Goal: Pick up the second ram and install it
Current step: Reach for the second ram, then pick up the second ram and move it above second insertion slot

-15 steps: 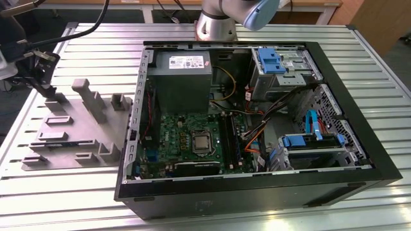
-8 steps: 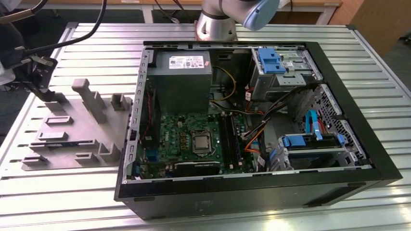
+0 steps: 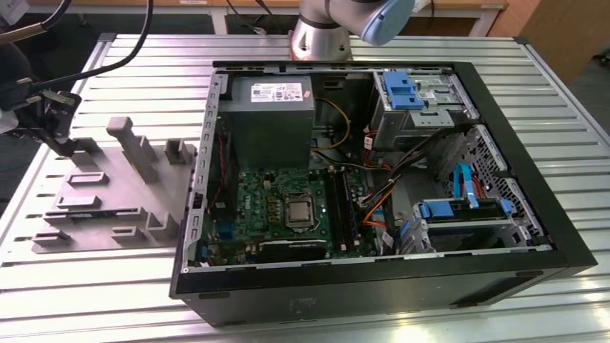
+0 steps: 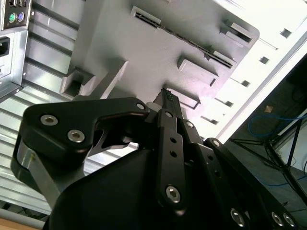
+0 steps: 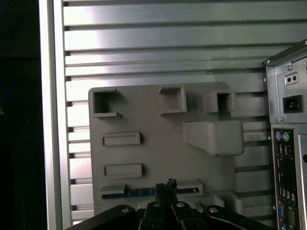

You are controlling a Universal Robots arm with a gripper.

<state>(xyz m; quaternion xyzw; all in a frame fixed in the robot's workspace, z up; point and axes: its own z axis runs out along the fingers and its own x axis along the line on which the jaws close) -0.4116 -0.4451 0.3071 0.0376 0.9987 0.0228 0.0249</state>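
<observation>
Claw: the gripper (image 3: 67,148) (image 4: 165,94) (image 5: 166,184) has its fingers pressed together with nothing between them.
Claw position: it hangs over the grey fixture plate (image 3: 116,191) (image 5: 158,148), apart from its surface, at the worktop's edge on the exterior view's left.
Second ram: the second ram (image 5: 136,192) (image 3: 88,212) lies on its long edge in a narrow slot of the fixture plate, near the plate's front edge. It shows as a thin blue strip in the first wrist view.
Claw to ram: in the first wrist view the fingertips sit just above the strip's middle. The exterior view shows them raised clear of it, not touching.
Worktop: the ribbed metal worktop (image 3: 162,53) carries the plate and, just beside it, an open computer case (image 3: 381,289).
Case: the case lies on its side with the motherboard (image 3: 276,193) facing up.
</observation>
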